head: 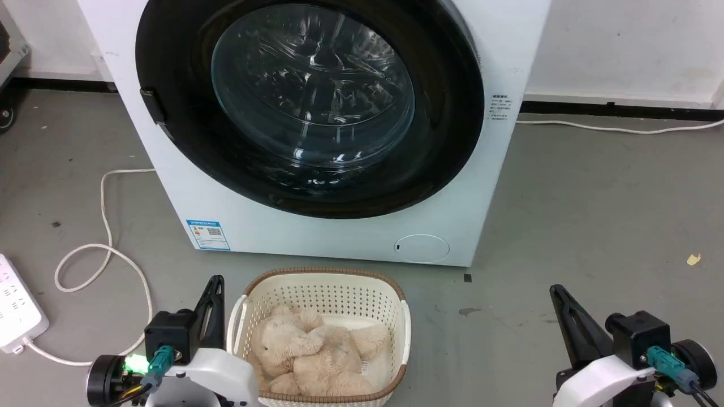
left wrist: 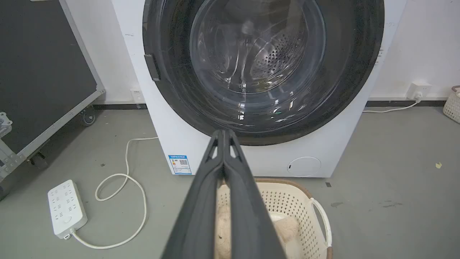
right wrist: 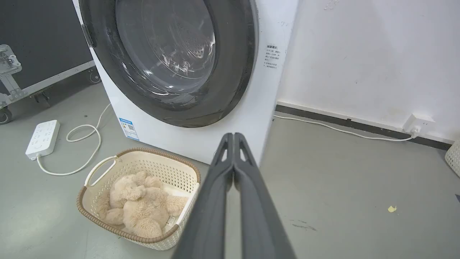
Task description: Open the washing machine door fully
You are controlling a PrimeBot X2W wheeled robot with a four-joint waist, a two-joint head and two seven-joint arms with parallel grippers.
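The washing machine door [head: 311, 102] is a glossy black disc with a clear glass bowl centre, lying flush against the white machine front, with a dark latch tab [head: 153, 106] on its left rim. It also appears as the door [left wrist: 262, 61] in the left wrist view and the door [right wrist: 169, 54] in the right wrist view. My left gripper [head: 215, 282] sits low at the lower left, shut, its tips [left wrist: 223, 132] touching. At the lower right my right gripper [head: 557, 291] is shut and empty too, tips [right wrist: 233, 135] together. Both are well short of the door.
A cream basket [head: 322, 282] holding a beige plush toy [head: 317, 350] stands on the floor right before the machine, between my grippers. A white power strip [head: 17, 305] and looped cable [head: 107, 249] lie at the left. A black wheeled case [left wrist: 39, 72] stands further left.
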